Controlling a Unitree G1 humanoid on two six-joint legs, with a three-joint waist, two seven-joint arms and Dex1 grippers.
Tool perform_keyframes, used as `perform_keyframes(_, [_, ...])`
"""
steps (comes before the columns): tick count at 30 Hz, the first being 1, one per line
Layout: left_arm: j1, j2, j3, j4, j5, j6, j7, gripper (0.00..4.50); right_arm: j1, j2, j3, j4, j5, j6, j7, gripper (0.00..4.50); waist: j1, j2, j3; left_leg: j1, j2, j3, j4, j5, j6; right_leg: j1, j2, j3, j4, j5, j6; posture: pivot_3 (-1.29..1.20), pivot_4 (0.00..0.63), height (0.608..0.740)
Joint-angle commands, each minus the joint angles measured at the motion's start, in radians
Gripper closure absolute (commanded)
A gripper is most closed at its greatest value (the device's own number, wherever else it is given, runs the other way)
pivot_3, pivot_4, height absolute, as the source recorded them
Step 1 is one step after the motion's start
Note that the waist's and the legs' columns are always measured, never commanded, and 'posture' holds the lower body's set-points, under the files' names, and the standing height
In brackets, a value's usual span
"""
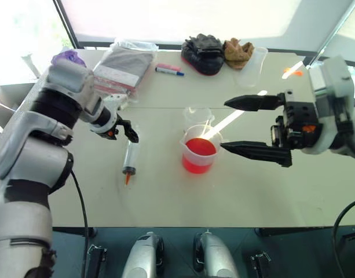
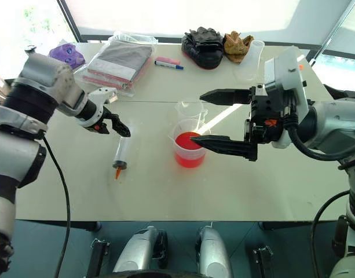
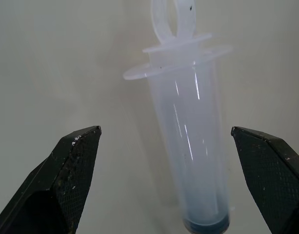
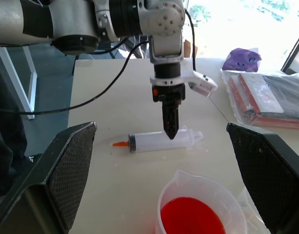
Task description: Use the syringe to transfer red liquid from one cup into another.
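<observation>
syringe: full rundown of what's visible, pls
The syringe is a large clear plastic barrel with an orange tip, a dark plunger seal near that tip, so it looks empty, plus a flange and looped plunger end. It lies flat on the table, tip pointing toward the robot, left of the beaker of red liquid. The left gripper hangs just above its plunger end, jaws open astride the barrel; no contact is visible.

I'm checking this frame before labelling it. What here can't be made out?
- Syringe: left wrist view, orange tip cut off by the picture's edge.
- Smaller beaker: head views, lower part hidden behind the handled beaker; contents unclear.
- Left claw: head views, too small to judge contact with the syringe.
</observation>
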Motion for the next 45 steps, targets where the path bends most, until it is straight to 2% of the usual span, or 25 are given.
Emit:
perform_keyframes(1, [-0.008, -0.040, 0.030, 0.026, 0.065, -0.030, -0.028, 0.00, -0.009, -0.010, -0.032, -0.007, 0.019, -0.021, -0.017, 0.03, 0.000, 0.000, 0.000, 0.000, 0.000, 0.000, 0.001, 0.000, 0.000, 0.000, 0.000, 0.000, 0.000, 0.000, 0.000, 0.00, 0.150, 0.740])
perform_keyframes(7, [0.020, -0.111, 0.053, 0.079, 0.156, -0.077, -0.059, 0.00, -0.010, -0.010, -0.030, -0.002, 0.021, -0.025, -0.036, 0.03, 0.000, 0.001, -0.001, 0.000, 0.000, -0.001, 0.006, -0.006, 0.010, 0.002, 0.000, 0.000, 0.001, 0.000, 0.000, 0.00, 0.150, 0.740])
perform_keyframes(11, [0.036, -0.131, 0.070, 0.086, 0.205, -0.093, -0.074, 1.10, -0.005, -0.011, -0.036, -0.005, 0.026, -0.025, -0.052, 0.00, 0.001, 0.002, -0.001, 0.000, 0.001, -0.001, 0.010, -0.006, 0.011, 0.004, -0.003, 0.001, 0.001, 0.000, -0.002, 0.00, 0.150, 0.740])
perform_keyframes(16, [0.038, -0.135, 0.096, 0.090, 0.244, -0.091, -0.096, 2.27, 0.006, -0.013, -0.043, -0.002, 0.024, -0.028, -0.058, 0.00, 0.002, 0.002, -0.001, 0.000, 0.001, -0.002, 0.011, -0.006, 0.011, 0.004, -0.005, 0.001, 0.001, 0.001, -0.004, 0.00, 0.150, 0.740])
perform_keyframes(18, [0.036, -0.132, 0.111, 0.090, 0.259, -0.095, -0.096, 2.67, 0.014, -0.015, -0.047, 0.000, 0.023, -0.031, -0.056, 0.00, 0.002, 0.002, -0.001, 0.000, 0.001, -0.002, 0.011, -0.007, 0.011, 0.004, -0.005, 0.001, 0.001, 0.001, -0.004, 0.00, 0.150, 0.740])
perform_keyframes(20, [0.033, -0.122, 0.124, 0.080, 0.273, -0.110, -0.106, 2.84, 0.019, -0.015, -0.048, 0.001, 0.024, -0.033, -0.059, 0.00, 0.001, 0.002, -0.001, -0.001, 0.001, -0.002, 0.011, -0.007, 0.012, 0.004, -0.006, 0.001, 0.001, 0.001, -0.004, 0.00, 0.150, 0.740])
perform_keyframes(24, [0.001, -0.092, 0.169, 0.056, 0.288, -0.157, -0.130, 2.88, 0.037, -0.014, -0.052, 0.000, 0.025, -0.034, -0.063, 0.00, -0.001, 0.001, -0.001, -0.001, 0.001, -0.002, 0.011, -0.007, 0.012, 0.003, -0.006, 0.000, 0.001, 0.001, -0.004, 0.00, 0.150, 0.740])
perform_keyframes(28, [-0.102, -0.040, 0.239, 0.026, 0.250, -0.195, -0.237, 2.88, 0.078, -0.025, -0.080, 0.004, 0.020, -0.033, -0.074, 0.00, -0.001, 0.000, 0.000, -0.004, 0.001, -0.002, 0.011, -0.007, 0.011, 0.000, -0.006, 0.000, 0.001, 0.001, -0.005, 0.00, 0.150, 0.740])
perform_keyframes(30, [-0.201, -0.004, 0.316, -0.012, 0.210, -0.295, -0.343, 2.88, 0.110, -0.034, -0.133, 0.048, 0.009, -0.037, -0.079, 0.00, 0.002, 0.000, 0.000, -0.008, 0.001, -0.002, 0.011, -0.006, 0.010, -0.003, -0.006, 0.000, 0.001, 0.001, -0.004, 0.00, 0.150, 0.740])
perform_keyframes(33, [-0.287, -0.012, 0.475, -0.052, 0.170, -0.498, -0.364, 2.88, 0.128, -0.045, -0.190, 0.123, -0.039, -0.067, -0.089, 0.00, 0.002, 0.000, 0.000, -0.019, 0.000, -0.002, 0.013, -0.003, 0.006, -0.011, -0.007, -0.002, 0.001, 0.003, -0.001, 0.00, 0.150, 0.740])
perform_keyframes(35, [-0.251, -0.051, 0.533, -0.123, 0.208, -0.736, -0.300, 2.88, 0.111, -0.041, -0.201, 0.156, -0.079, -0.103, -0.110, 0.00, 0.001, 0.003, -0.002, -0.018, -0.003, 0.000, 0.013, -0.004, 0.008, -0.011, -0.009, -0.002, 0.000, 0.005, 0.003, 0.00, 0.150, 0.740])
perform_keyframes(37, [-0.207, -0.102, 0.540, -0.177, 0.267, -0.914, -0.230, 2.88, 0.078, -0.031, -0.203, 0.185, -0.128, -0.147, -0.149, 0.00, 0.000, 0.005, -0.003, -0.012, -0.004, 0.002, 0.012, -0.006, 0.010, -0.005, -0.009, -0.002, -0.001, 0.005, 0.005, 0.00, 0.150, 0.740])
perform_keyframes(39, [-0.188, -0.197, 0.568, -0.187, 0.263, -0.966, -0.160, 2.88, 0.030, -0.025, -0.192, 0.214, -0.213, -0.204, -0.224, 0.00, 0.002, 0.005, -0.003, -0.008, -0.004, 0.003, 0.012, -0.006, 0.010, -0.001, -0.009, -0.002, -0.001, 0.005, 0.006, 0.00, 0.150, 0.740])
perform_keyframes(41, [-0.167, -0.286, 0.632, -0.196, 0.192, -0.994, -0.170, 2.88, -0.007, -0.025, -0.178, 0.225, -0.284, -0.248, -0.274, 0.00, 0.003, 0.003, -0.002, -0.006, -0.004, 0.002, 0.012, -0.004, 0.012, 0.001, -0.007, -0.003, -0.001, 0.007, 0.009, 0.00, 0.150, 0.740])
perform_keyframes(45, [-0.097, -0.382, 0.706, -0.245, 0.083, -1.003, -0.236, 2.88, -0.047, -0.030, -0.160, 0.199, -0.355, -0.292, -0.317, 0.00, -0.007, 0.002, -0.001, -0.007, -0.004, 0.004, 0.013, -0.003, 0.014, 0.001, -0.007, -0.002, -0.002, 0.007, 0.010, 0.00, 0.150, 0.740])
